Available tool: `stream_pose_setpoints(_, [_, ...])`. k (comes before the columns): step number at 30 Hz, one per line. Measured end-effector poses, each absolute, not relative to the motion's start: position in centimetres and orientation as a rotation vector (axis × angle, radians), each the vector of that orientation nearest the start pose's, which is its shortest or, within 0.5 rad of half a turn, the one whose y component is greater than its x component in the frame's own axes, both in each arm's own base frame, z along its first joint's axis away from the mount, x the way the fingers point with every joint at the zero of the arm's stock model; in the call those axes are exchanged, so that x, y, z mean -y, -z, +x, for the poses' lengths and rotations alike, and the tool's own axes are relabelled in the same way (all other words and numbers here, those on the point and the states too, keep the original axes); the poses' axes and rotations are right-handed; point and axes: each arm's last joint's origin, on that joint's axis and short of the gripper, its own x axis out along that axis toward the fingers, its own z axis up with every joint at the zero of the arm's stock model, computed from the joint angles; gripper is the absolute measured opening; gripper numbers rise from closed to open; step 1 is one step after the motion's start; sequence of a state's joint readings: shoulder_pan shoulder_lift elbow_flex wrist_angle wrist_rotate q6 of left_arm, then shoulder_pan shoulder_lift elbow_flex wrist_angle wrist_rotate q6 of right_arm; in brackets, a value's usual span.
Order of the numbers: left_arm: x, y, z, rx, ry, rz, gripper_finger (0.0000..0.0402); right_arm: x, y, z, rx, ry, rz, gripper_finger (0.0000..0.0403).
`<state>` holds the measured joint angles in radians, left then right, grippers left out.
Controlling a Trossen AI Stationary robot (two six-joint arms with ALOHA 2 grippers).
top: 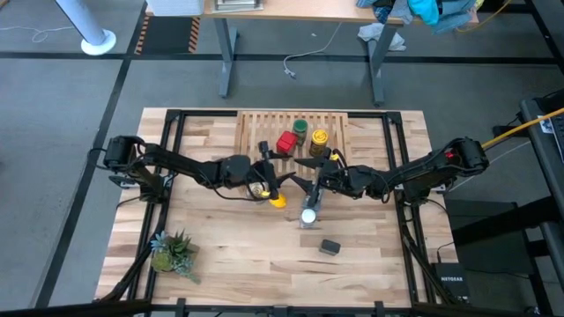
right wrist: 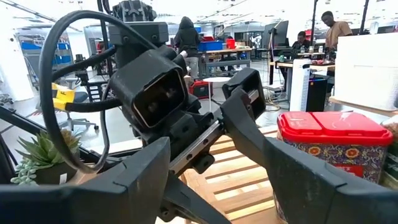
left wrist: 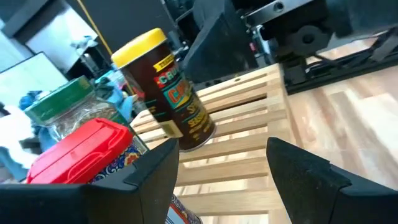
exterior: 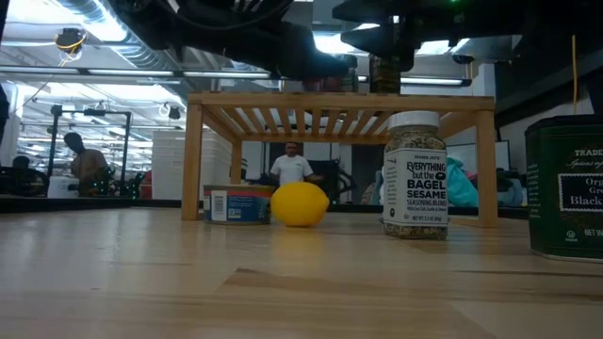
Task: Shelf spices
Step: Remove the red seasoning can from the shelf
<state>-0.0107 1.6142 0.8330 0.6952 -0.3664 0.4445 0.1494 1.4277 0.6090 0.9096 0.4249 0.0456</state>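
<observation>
My left tool (left wrist: 221, 165) hangs released before the slatted light-wood shelf (top: 264, 123); ahead stand the red tin (left wrist: 84, 149), green-lidded jar (left wrist: 62, 112) and yellow-lidded jar (left wrist: 165, 90). My right tool (right wrist: 211, 162) is released alongside; below it on the counter (top: 229, 255) stands the white-lidded jar (exterior: 415, 174).

Shelf (top: 264, 123): three spices. Table (top: 229, 255): two spices, lemon (exterior: 300, 203), plant (top: 172, 251).

Grey concrete floor (top: 62, 132), desk (top: 300, 9) beyond

lemon (exterior: 300, 204) beside blue-label tin (exterior: 236, 203); potted succulent (top: 173, 250) near table's (top: 229, 255) front-left corner; ppl in bkgd
</observation>
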Motion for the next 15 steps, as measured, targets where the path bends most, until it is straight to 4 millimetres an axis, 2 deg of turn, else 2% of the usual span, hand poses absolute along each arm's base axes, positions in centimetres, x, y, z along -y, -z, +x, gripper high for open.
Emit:
stream_pose_setpoints(7, [-0.1,-22.9,34.1,-0.189,-0.407,0.490,0.0237,-4.6,-23.6,28.3,0.087,0.262,0.027,0.0259])
stream_pose_setpoints(15, [0.3,-22.9,33.9,-0.232,-0.547,0.527,0.0237,-6.5,-23.5,27.5,0.047,0.456,-0.101,0.0259])
